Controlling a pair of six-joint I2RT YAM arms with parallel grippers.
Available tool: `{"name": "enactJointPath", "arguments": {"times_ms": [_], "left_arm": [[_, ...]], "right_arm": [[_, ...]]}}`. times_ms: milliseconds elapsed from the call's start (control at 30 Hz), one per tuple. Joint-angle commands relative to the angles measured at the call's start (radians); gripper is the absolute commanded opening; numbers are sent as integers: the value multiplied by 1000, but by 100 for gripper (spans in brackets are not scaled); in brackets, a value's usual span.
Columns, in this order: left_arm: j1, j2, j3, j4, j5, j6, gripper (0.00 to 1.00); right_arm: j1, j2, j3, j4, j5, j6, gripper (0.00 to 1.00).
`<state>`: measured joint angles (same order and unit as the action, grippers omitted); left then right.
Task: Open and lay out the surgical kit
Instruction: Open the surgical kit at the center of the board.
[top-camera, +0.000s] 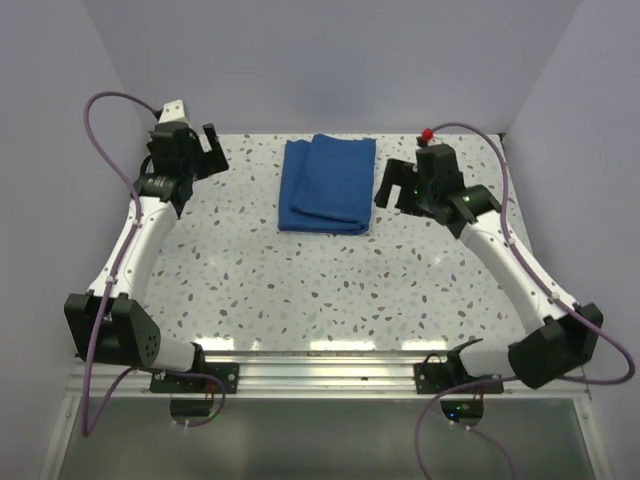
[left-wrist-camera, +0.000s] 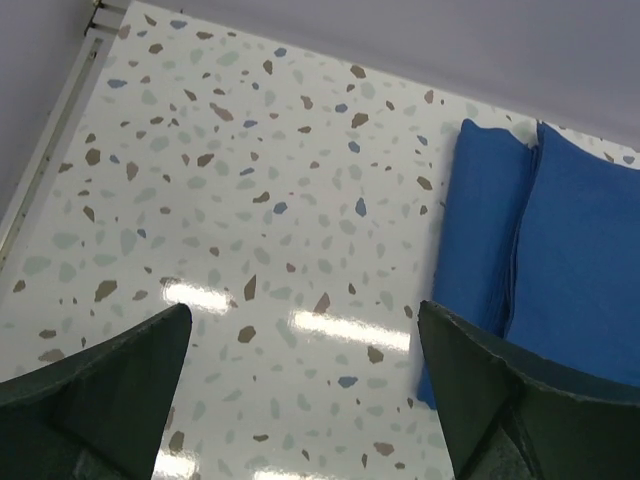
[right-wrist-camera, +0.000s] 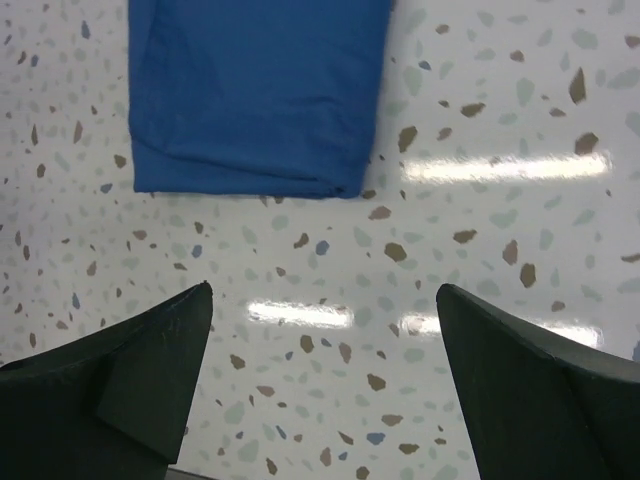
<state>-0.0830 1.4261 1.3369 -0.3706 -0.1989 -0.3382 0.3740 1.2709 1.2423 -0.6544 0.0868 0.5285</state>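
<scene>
A folded royal-blue cloth wrap (top-camera: 327, 185) lies on the speckled surface (top-camera: 300, 290) — between the left arm (top-camera: 150, 225) and right arm (top-camera: 510, 262), both jaws wide apart, holding nothing.

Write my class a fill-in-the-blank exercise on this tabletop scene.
The cloth wrap is ___ in colour.
It lies ___ the left pincer and right pincer.
Both pincers' jaws stand ___.
The wrap lies ___, not spread out.
Missing words: blue; between; open; folded.
</scene>
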Motion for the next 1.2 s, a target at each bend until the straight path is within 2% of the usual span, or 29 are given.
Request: {"name": "enactJointPath", "arguments": {"times_ms": [0,67,100,167,200,333,500,700,867,933,967,1067,1100,1133,1167], "left_arm": [[-1,-53,36,-158,54,-64,100],[-9,-67,3,-168,192,-44,100],[-14,-105,-19,-171,190,-68,100],[-14,-153,-88,-182,159,-120,100],[-14,-192,-108,-177,162,-143,100],[-14,-250,-177,-157,210,-145,100],[-14,-276,-194,-224,243,-122,100],[-14,-317,-193,-292,159,-90,100],[-14,-326,-174,-347,113,-91,100],[-14,-326,-179,-355,112,-96,100],[-15,-326,-179,-363,108,-97,100],[-14,-325,-174,-366,92,-102,100],[-15,-323,-174,-363,90,-104,100],[-14,-320,-171,-357,93,-107,100],[-14,-311,-171,-343,98,-111,100]], "right_arm": [[104,148,264,-58,17,-70,98],[198,307,388,-106,94,-120,98],[221,368,513,-160,108,-125,98],[270,537,638,-212,128,-124,98],[285,588,751,-261,140,-121,98],[336,842,997,-333,146,-124,98],[350,1129,1281,-358,101,-125,98],[350,1252,1290,-235,137,-146,99],[347,1335,1315,-246,180,-150,98],[347,1348,1310,-257,192,-133,86],[348,1349,1291,-254,192,-119,71],[348,1322,1254,-248,214,-102,39],[347,1306,1246,-241,218,-101,22],[347,1294,1240,-237,218,-102,15],[347,1270,1238,-237,223,-108,5]]}}
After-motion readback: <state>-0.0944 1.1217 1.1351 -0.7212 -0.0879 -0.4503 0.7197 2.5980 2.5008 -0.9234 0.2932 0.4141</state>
